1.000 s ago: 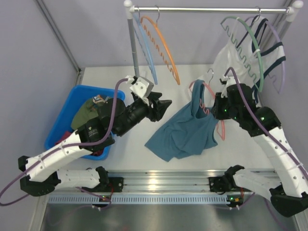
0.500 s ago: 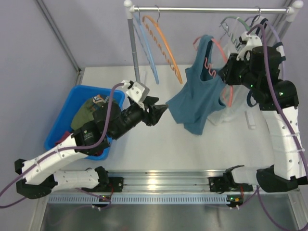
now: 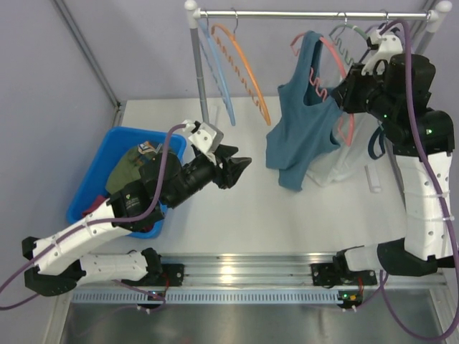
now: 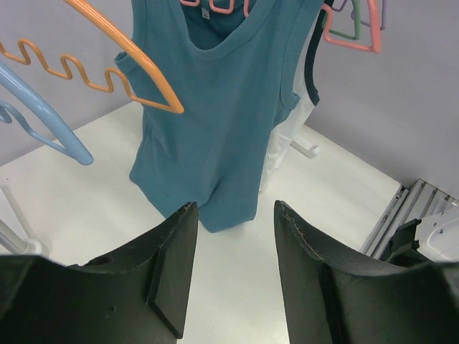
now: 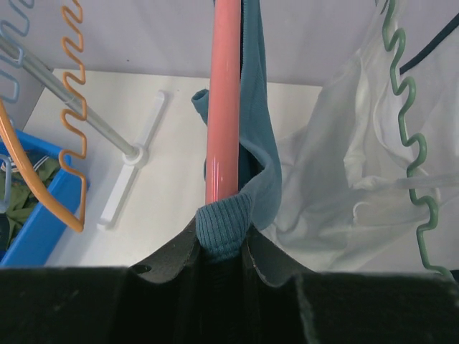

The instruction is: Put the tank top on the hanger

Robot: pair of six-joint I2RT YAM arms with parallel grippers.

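Right end effector (image 5: 224,240) pinches hanger (image 5: 224,107) plus tank top (image 3: 301,136); left end effector (image 4: 234,215) wide, empty.

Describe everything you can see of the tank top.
The tank top is teal-blue soft knit, sleeveless, with a scooped neck and ribbed edging. It hangs limp from the pink hanger, up by the rail, its hem apparently clear of the table. The right gripper is shut on the hanger and a ribbed edge together. A white top hangs right behind it.
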